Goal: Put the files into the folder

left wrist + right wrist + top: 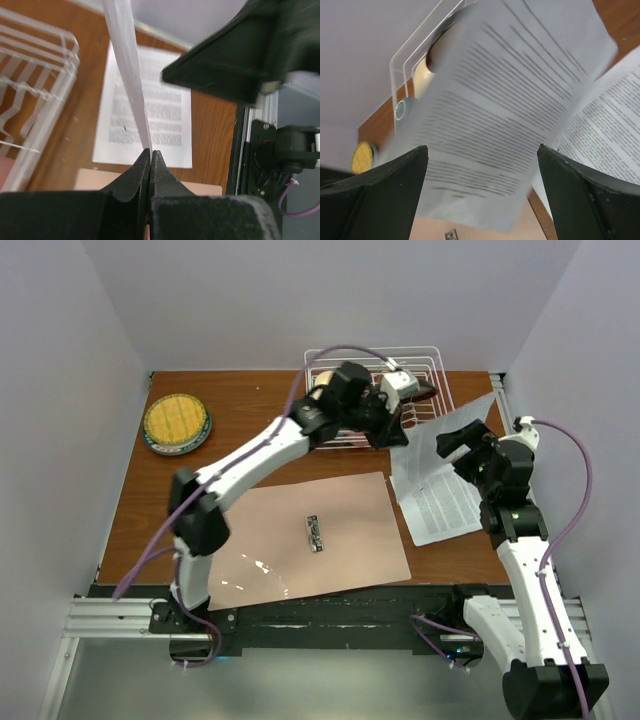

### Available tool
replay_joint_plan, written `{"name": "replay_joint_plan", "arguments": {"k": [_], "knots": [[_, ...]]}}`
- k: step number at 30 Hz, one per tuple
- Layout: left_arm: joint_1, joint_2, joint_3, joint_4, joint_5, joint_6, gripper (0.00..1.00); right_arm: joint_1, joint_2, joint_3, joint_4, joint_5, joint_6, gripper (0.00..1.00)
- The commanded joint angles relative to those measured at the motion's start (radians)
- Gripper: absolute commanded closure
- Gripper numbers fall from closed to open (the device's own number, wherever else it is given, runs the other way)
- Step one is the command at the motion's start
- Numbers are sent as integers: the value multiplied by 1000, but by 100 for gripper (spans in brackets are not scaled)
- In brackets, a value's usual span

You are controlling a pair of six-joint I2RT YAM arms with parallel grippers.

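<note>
The salmon-pink folder (340, 510) lies open and flat mid-table, its silver clip (315, 533) on the spine. My left gripper (403, 434) reaches to the back right and is shut on the edge of one white printed sheet (455, 425), holding it lifted and tilted. In the left wrist view the jaws (150, 151) pinch that sheet, seen edge-on (127, 65). The second sheet (440, 505) lies flat on the table right of the folder. My right gripper (457, 447) is open and empty, just on the near side of the lifted sheet (505, 110), which hangs in front of its fingers (482, 150).
A white wire rack (390, 380) holding dishes stands at the back, right behind the left gripper. A yellow plate (177, 423) sits at the back left. The right arm (240, 55) is close beside the left gripper. The table's right edge rail (500, 400) is near the sheets.
</note>
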Motion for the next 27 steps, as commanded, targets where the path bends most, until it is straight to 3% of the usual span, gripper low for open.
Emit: {"name": "replay_joint_plan", "arguments": {"k": [1, 3, 6, 9, 10, 13, 20, 27], "knots": [[38, -267, -91, -70, -138, 196, 100, 3, -20, 50, 105, -171, -55, 7], [51, -383, -179, -68, -198, 238, 100, 6, -26, 33, 167, -274, -66, 11], [70, -481, -228, -100, -278, 290, 100, 6, -29, -61, 398, -429, -26, 10], [113, -541, -268, -119, -264, 286, 100, 6, -49, -222, 784, -540, 95, 6], [136, -552, -272, -127, -246, 280, 100, 6, -52, -268, 1043, -582, 185, 4], [179, -555, -262, -171, -190, 272, 100, 8, -35, -422, 1498, -573, 296, 2], [222, -467, -60, -384, -28, 290, 100, 35, 118, -424, 1662, -639, 269, 1], [225, -458, 22, -389, -23, 292, 100, 113, 318, -442, 1951, -720, 393, 4]]}}
